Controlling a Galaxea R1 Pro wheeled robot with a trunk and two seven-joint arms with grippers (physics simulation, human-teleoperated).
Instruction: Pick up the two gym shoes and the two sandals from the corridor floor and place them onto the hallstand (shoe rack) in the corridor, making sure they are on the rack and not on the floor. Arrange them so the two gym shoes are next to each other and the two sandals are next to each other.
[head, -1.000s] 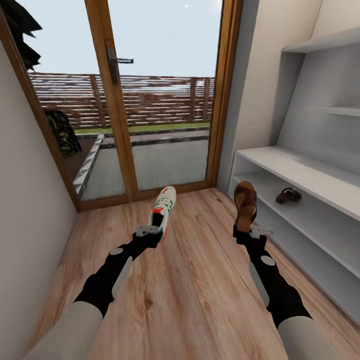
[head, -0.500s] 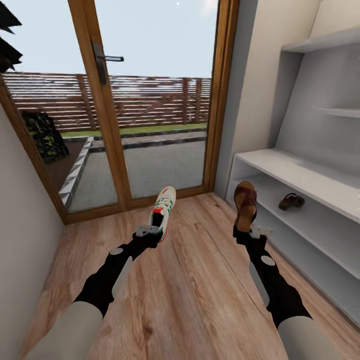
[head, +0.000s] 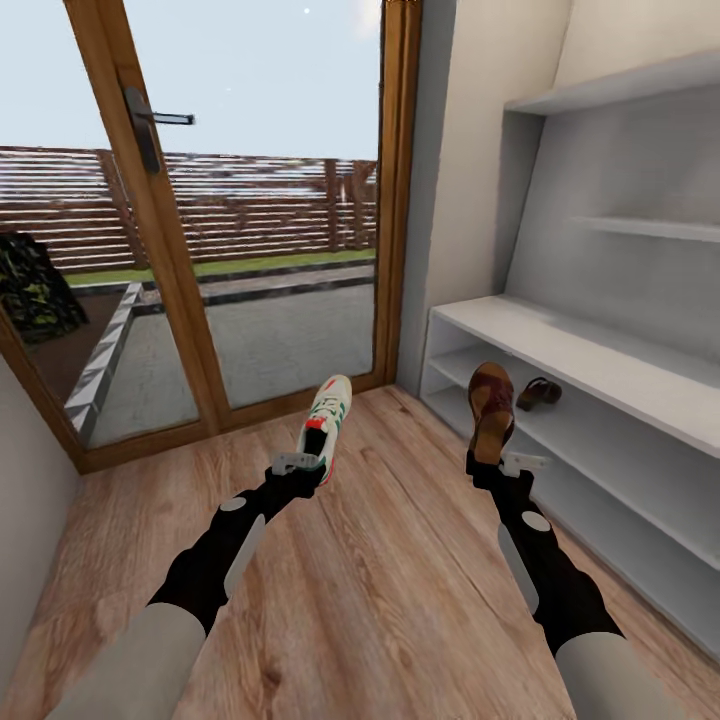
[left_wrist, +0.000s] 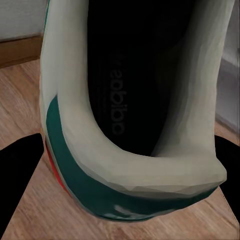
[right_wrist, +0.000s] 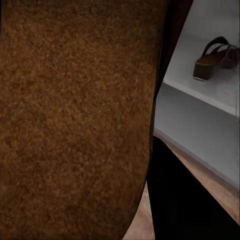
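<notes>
A: What is held, and by which pincer?

B: A gym shoe (head: 328, 415) is gripped at its heel by the left pincer (head: 298, 464), which is closed on it. The shoe's long axis is pointed forward and up, toe away from the robot. In the left wrist view the dark inside of the gym shoe (left_wrist: 130, 85) is seen, rimmed by its white and green collar. A sandal (head: 492, 408) is clamped at its heel end by the right pincer (head: 500, 462), toe raised. Its tan insole (right_wrist: 75, 115) is pressed close to the right wrist camera.

A: Which relation is decisive for the coming move?

B: The hallstand (head: 600, 365) is placed to the robot's right, so the right pincer is judged the nearer of the two. The sandal's long axis is set roughly along the run of the shelves, not across them. A second sandal (head: 539, 392) is already laid on the first lower shelf, ahead and to the right of the held one; the second sandal (right_wrist: 215, 56) is also caught in the right wrist view. A reach rightward and forward is probably needed, so that the two are set side by side.

A: And the surface, then the room?

B: The corridor floor (head: 380, 570) is laid in light wood planks. The shelves are flat and pale, with free space beside the resting sandal. Beyond, a glazed door (head: 160, 230) in a wooden frame is shown, with a fence (head: 250, 205) outside it.
</notes>
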